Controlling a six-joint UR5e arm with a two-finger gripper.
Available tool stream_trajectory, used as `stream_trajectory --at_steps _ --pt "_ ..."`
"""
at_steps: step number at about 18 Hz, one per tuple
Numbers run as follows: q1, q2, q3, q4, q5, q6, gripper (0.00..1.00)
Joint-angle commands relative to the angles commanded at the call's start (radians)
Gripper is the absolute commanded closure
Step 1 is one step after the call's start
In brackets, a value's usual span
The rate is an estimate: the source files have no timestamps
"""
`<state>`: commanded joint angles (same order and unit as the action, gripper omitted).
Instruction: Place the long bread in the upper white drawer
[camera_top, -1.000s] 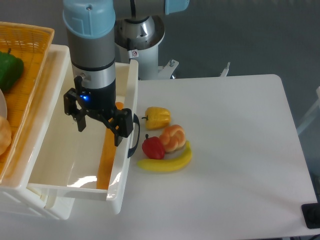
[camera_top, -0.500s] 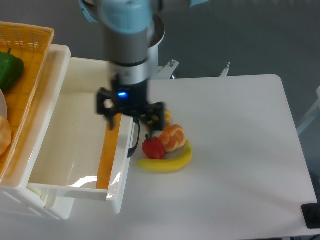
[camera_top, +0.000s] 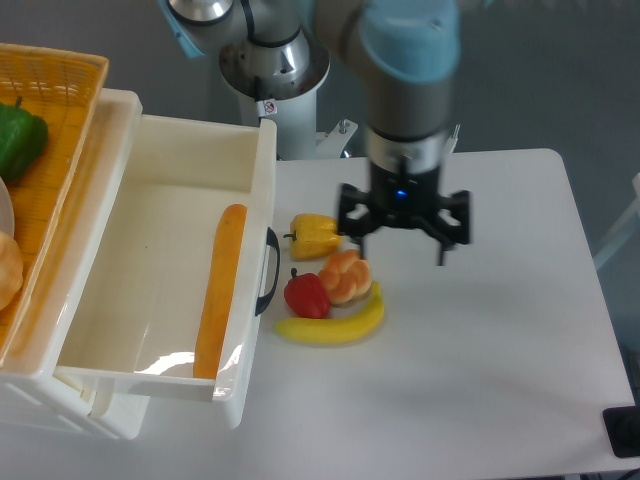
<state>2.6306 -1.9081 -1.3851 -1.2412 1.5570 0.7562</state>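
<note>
The bread (camera_top: 220, 292) is a long, thin, orange-tan stick with rounded ends, lying straight along the right inner wall of the white drawer (camera_top: 140, 250), running from about 12 to 6 o'clock; its lower end meets a bright glare on the drawer floor. The drawer stands pulled out, with a dark curved handle (camera_top: 270, 271) on its front. The gripper (camera_top: 404, 228) hangs over the table (camera_top: 500, 330) at 3 o'clock from the drawer, holding nothing, its two fingers set wide apart; it is slightly blurred. Just at 7 o'clock below it lie a bun (camera_top: 345, 276), a red fruit (camera_top: 306, 295), a banana (camera_top: 333, 325) and a yellow pepper (camera_top: 315, 236), clustered together. At 9 o'clock a wicker basket (camera_top: 60, 90) with a green pepper (camera_top: 20, 138) is cut off by the frame edge. The table is plain white; behind it at 12 o'clock is grey floor and the arm's base (camera_top: 275, 75).
</note>
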Motion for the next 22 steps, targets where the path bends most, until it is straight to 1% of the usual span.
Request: stream_trajectory --at_steps 3,7,9,12,15,18,22 --pt "0.031 -0.045 -0.002 0.015 0.005 0.027 0.0" --pt "0.063 -0.074 -0.018 0.016 0.005 0.222 0.0" --pt "0.077 -0.098 -0.022 0.014 0.005 0.334 0.0" --pt "0.08 -0.15 -0.011 0.025 0.002 0.432 0.0" --pt "0.08 -0.183 -0.014 0.028 0.006 0.511 0.0" --pt "0.094 -0.195 -0.012 0.028 0.006 0.613 0.0" --pt "0.094 -0.198 -0.015 0.029 0.018 0.621 0.0"
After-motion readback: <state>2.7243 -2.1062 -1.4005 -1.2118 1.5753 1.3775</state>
